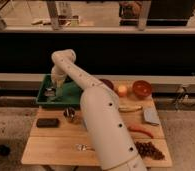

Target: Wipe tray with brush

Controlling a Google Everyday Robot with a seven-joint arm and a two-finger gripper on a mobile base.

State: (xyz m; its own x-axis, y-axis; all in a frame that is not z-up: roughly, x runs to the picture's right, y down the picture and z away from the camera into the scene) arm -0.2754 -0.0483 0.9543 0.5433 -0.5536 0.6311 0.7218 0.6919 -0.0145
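Observation:
The green tray (73, 95) sits at the table's back left. My arm reaches up from the lower right and bends down into it. My gripper (51, 89) hangs over the tray's left part, low above its floor. It is shut on a small pale brush (51, 93) whose lower end is at the tray floor. The wrist hides most of the brush.
In front of the tray lie a flat black block (47, 122) and a small metal cup (69, 113). To the right are a red-brown bowl (142, 88), a round orange fruit (122, 90), a banana (131, 107), a red pepper (140, 131) and dark grapes (149, 150).

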